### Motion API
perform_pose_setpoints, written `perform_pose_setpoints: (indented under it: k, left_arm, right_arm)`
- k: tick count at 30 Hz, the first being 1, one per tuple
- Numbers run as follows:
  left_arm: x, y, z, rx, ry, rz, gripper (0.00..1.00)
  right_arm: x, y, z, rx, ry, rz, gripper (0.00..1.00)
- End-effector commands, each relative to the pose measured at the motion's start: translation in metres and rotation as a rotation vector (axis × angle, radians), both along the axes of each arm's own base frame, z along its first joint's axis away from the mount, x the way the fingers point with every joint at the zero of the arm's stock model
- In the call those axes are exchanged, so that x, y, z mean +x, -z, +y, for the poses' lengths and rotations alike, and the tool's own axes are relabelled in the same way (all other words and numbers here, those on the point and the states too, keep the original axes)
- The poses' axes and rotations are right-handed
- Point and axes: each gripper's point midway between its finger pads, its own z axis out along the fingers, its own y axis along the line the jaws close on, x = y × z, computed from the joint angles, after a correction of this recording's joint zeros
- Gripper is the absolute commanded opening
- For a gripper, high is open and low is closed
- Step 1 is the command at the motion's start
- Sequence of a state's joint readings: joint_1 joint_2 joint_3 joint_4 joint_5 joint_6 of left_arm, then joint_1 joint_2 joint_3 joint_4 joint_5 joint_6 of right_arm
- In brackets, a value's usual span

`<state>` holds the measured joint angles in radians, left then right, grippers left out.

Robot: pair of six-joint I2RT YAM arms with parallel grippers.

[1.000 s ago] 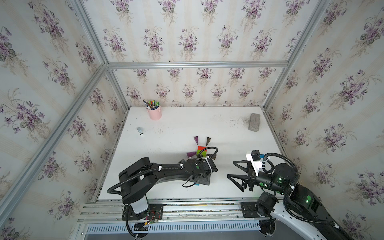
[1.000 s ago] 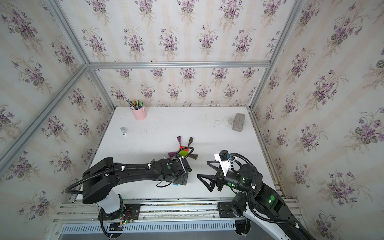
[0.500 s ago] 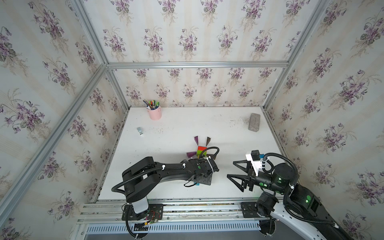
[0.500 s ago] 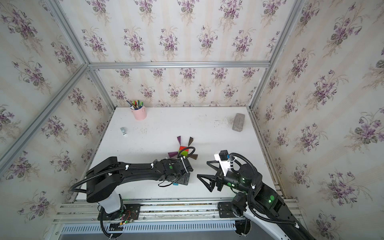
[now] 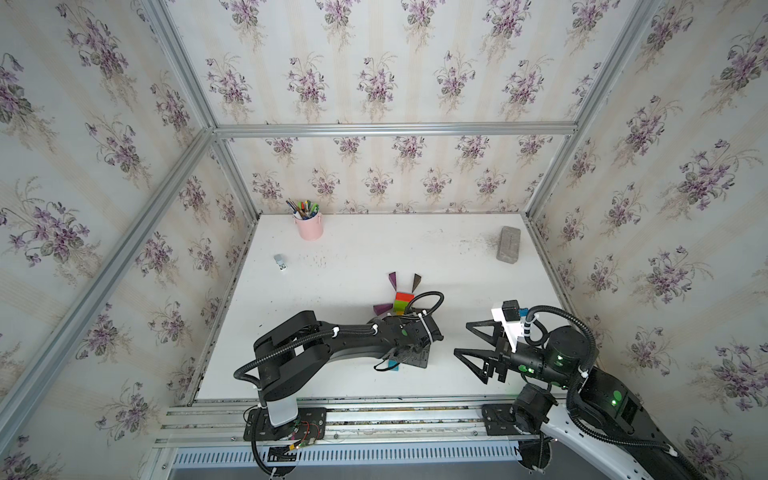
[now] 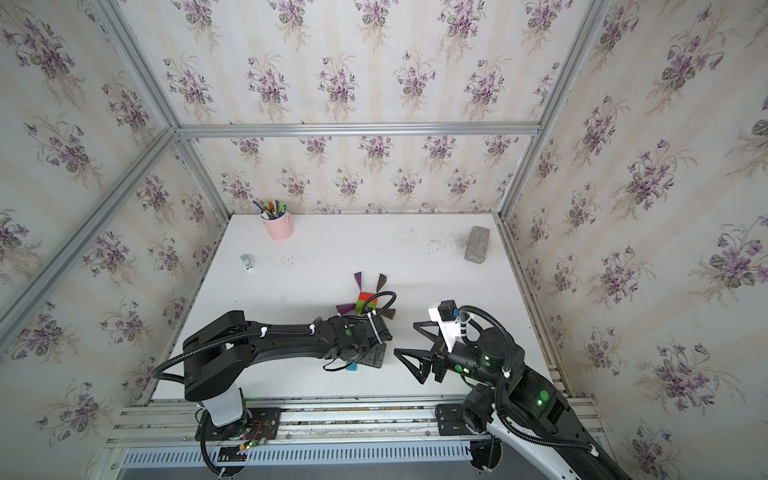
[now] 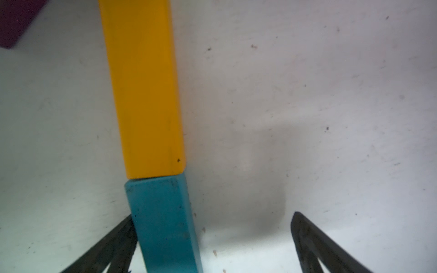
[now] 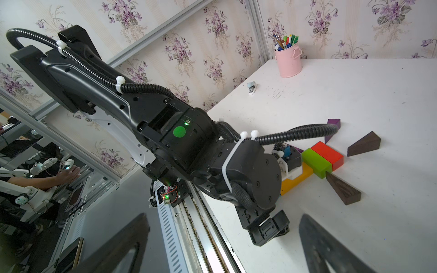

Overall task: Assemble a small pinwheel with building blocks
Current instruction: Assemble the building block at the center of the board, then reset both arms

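Both top views: high above the near edge, tilted down toward the back wall (image 5: 395,174), whole table (image 5: 374,249) in frame, near-identical. Left wrist: close over the tabletop, looking between left gripper (image 7: 212,215) jaws along blue bar (image 7: 165,224) and yellow bar (image 7: 144,89). Right wrist: further back, low, facing across the table at left arm (image 8: 165,141), pinwheel (image 8: 316,163), cup (image 8: 288,63). Yellow bar shared by both wrist views.

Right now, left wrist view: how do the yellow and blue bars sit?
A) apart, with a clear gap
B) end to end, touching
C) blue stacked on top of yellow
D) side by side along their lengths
B: in the left wrist view the yellow bar butts end-on against the blue bar with no gap between them, the two roughly in one line.
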<state>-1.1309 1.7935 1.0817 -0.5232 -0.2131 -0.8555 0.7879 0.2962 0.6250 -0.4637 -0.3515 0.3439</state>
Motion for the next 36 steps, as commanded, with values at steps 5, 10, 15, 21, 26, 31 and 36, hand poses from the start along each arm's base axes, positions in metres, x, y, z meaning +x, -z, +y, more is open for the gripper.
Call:
perform_pose_setpoints:
  k: [5,10,15,21,26,31,36]
  left_arm:
    - [0.008,-0.007,-0.004,-0.003,0.003,-0.035,0.99]
    - [0.009,-0.004,-0.003,-0.001,-0.003,-0.030,0.99]
    - [0.011,-0.006,0.003,0.011,-0.032,-0.038,1.00]
    - [0.022,-0.044,0.029,0.000,-0.059,-0.157,0.99]
    - [0.031,-0.105,0.051,-0.082,-0.028,-0.320,1.00]
    - [0.046,-0.167,0.118,-0.136,-0.089,-0.502,1.00]
    - [0.066,-0.214,0.215,0.026,-0.127,-0.697,1.00]
  right_arm:
    - [0.000,-0.009,0.001,0.027,0.000,-0.023,0.99]
    - [0.000,-0.009,0.001,0.026,-0.001,-0.022,0.99]
    - [0.000,-0.009,0.001,0.028,-0.001,-0.022,0.99]
    - [0.000,-0.009,0.000,0.029,0.002,-0.024,0.99]
    - [0.005,-0.009,-0.002,0.025,0.032,-0.024,0.99]
    - [0.039,0.014,-0.006,-0.072,0.191,0.020,0.99]
    - [0.096,0.010,-0.031,-0.108,0.509,-0.091,1.00]
